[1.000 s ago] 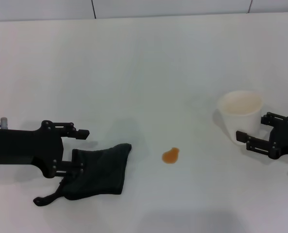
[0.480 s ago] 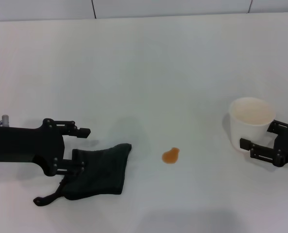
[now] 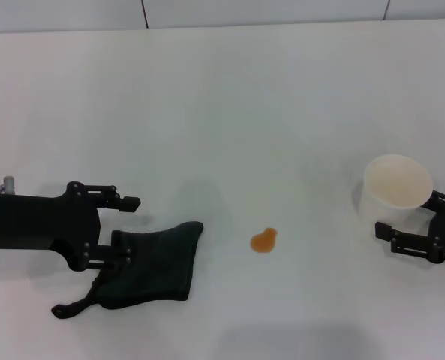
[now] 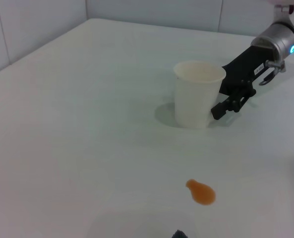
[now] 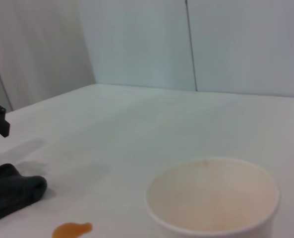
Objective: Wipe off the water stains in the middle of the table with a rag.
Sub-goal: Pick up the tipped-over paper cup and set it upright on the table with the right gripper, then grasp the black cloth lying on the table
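Observation:
The dark green-black rag [image 3: 151, 262] lies crumpled on the white table [image 3: 267, 112] at the left front, its thin corner trailing left. My left gripper [image 3: 124, 229] is open beside it, with its lower finger above the rag's left edge. The small orange water stain [image 3: 264, 240] sits to the right of the rag, apart from it. It also shows in the left wrist view [image 4: 202, 192] and the right wrist view [image 5: 71, 230]. My right gripper [image 3: 408, 217] is at the far right, letting go of a white paper cup [image 3: 397, 191].
The paper cup [image 4: 196, 101] is empty inside in the right wrist view [image 5: 213, 198]. The table's far edge meets a pale wall [image 3: 207, 11]. The rag's end [image 5: 10, 191] shows in the right wrist view.
My right gripper has moved right and slightly toward the front edge, carrying the paper cup away from the stain. The left gripper, rag and stain have not moved.

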`<action>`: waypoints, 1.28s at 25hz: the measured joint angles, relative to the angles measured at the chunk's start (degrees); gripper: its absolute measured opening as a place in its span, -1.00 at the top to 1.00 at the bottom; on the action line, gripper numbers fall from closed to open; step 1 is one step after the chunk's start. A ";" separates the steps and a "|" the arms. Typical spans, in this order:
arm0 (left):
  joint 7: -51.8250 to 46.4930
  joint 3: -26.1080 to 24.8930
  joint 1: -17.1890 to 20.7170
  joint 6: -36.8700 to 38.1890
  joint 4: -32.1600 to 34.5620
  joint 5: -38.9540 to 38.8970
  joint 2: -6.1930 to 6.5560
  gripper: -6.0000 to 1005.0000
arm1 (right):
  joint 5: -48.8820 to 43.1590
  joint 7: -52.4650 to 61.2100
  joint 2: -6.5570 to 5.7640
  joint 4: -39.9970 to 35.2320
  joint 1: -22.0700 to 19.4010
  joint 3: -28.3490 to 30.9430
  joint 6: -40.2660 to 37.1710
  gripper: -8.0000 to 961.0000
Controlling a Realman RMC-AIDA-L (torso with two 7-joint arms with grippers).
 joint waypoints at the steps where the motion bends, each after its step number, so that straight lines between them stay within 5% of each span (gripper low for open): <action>1: 0.00 0.00 -0.02 -0.01 -0.01 0.00 0.00 -0.33 | 0.00 0.01 -0.02 -0.16 -0.35 0.20 0.24 -0.79; 20: 0.27 0.09 -0.43 -0.37 -0.18 0.00 0.00 -0.32 | 0.11 -0.04 0.06 -2.70 -6.23 2.69 -3.53 -0.78; 32: 0.35 0.08 -0.44 -0.39 -0.18 -0.01 0.00 -0.32 | 0.29 -2.44 0.31 -3.93 -9.59 16.34 -22.23 -0.78</action>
